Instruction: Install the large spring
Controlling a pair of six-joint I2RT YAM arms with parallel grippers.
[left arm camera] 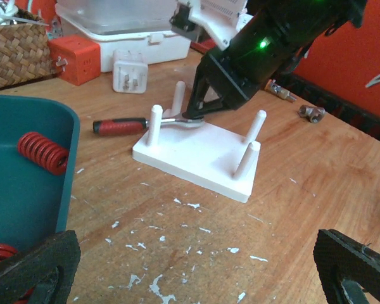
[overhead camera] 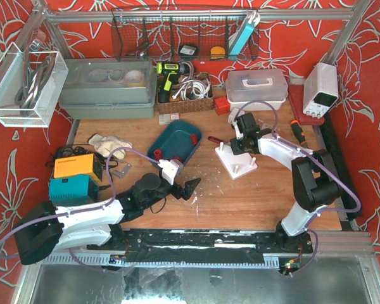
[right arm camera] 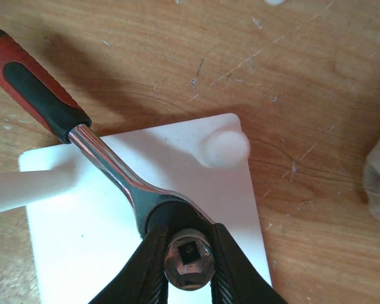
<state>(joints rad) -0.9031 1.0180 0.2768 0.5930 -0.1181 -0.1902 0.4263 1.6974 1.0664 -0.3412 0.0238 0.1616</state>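
While the right tool [right arm camera: 189,261] grips the ratchet [right arm camera: 104,161], its black fingers [right arm camera: 145,269] pinch the chrome head from both sides. The square drive shows between them, and the red-and-black handle runs out past the plate's edge onto the worktop [left arm camera: 196,253]. Plate [left arm camera: 199,158]: white, lying flat, with four upright white pegs [left arm camera: 258,124], one near each corner. The ratchet head sits over the plate by the far pegs; whether it touches the plate cannot be told. Tray [left arm camera: 25,202]: teal, left of the plate and apart from it, holding the red springs [left arm camera: 43,152]. One coil lies on its side toward the tray's far wall, and a second shows only partly at the lower left corner of the left wrist view; which one is the large spring cannot be told. Left tool [left arm camera: 190,272]: black fingers [left arm camera: 31,269] spread wide, well above the worktop near the tray and apart from the plate. Behind the plate: orange cube [left arm camera: 76,58], white plug [left arm camera: 130,71], wicker basket [left arm camera: 16,54], clear lidded box [left arm camera: 123,25].
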